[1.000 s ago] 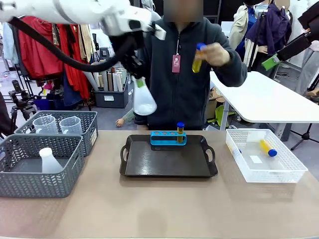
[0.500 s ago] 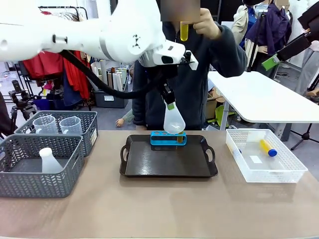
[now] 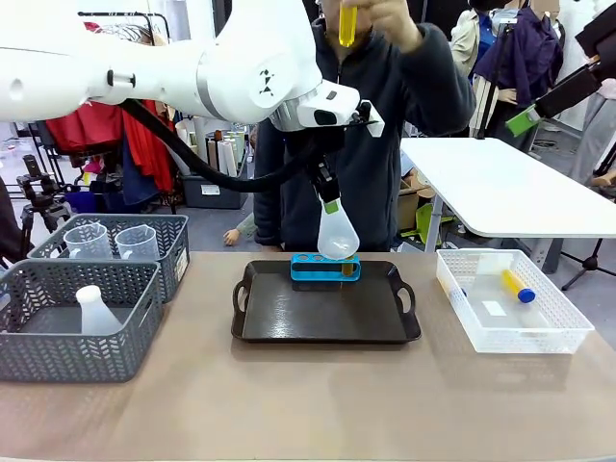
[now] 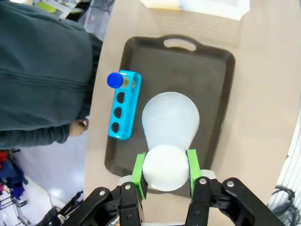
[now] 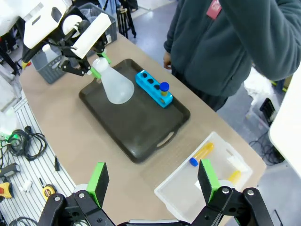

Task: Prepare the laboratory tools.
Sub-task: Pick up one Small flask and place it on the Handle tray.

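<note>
Over the desk [image 3: 289, 414] and its black tray [image 3: 318, 322], the translucent conical flask [image 3: 338, 236] hangs base-down, its neck clamped by the left end effector [image 4: 164, 165], while the right end effector [image 5: 153, 181] gapes wide and empty high above, and one blue-capped tube [image 4: 114, 80] stands in the blue rack [image 4: 123, 110].

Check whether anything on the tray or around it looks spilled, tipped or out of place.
Nothing stands out. The flask hangs neck up in the left gripper above the tray, the one tube stands straight in the blue rack, and no spill shows.
</note>
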Robot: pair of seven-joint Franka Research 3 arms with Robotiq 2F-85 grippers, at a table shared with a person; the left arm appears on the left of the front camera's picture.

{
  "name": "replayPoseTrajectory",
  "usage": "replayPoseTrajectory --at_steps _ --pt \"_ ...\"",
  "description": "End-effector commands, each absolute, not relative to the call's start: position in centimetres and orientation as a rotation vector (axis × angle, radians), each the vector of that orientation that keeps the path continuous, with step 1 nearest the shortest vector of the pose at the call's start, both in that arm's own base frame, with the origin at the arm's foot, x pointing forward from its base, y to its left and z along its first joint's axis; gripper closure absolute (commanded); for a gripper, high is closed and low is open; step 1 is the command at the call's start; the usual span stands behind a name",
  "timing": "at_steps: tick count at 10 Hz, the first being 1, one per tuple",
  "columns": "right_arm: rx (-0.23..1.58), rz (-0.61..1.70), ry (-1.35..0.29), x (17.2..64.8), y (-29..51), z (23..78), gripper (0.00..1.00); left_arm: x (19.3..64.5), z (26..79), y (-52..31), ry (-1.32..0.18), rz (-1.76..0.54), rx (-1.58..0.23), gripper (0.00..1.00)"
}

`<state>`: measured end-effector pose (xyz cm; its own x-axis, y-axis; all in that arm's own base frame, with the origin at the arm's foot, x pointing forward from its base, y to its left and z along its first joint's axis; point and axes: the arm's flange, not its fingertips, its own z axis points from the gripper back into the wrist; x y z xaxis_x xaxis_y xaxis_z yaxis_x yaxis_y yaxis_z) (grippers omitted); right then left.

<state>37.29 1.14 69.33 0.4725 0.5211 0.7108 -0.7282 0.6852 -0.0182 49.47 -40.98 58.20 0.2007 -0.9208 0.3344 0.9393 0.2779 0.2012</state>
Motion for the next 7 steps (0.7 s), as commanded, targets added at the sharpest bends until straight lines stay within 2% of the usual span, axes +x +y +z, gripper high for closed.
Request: replayPoseTrajectory --at_steps 1,7 --pt "0.320 0.787 -0.758 37.3 1.1 69.4 0.00 51.1 57.6 -41.3 -0.430 -1.345 0.004 1.00" --pt "0.320 0.787 -0.758 37.3 1.1 69.4 0.00 55.4 50.4 -47.9 -0.401 -1.515 -0.012 1.00"
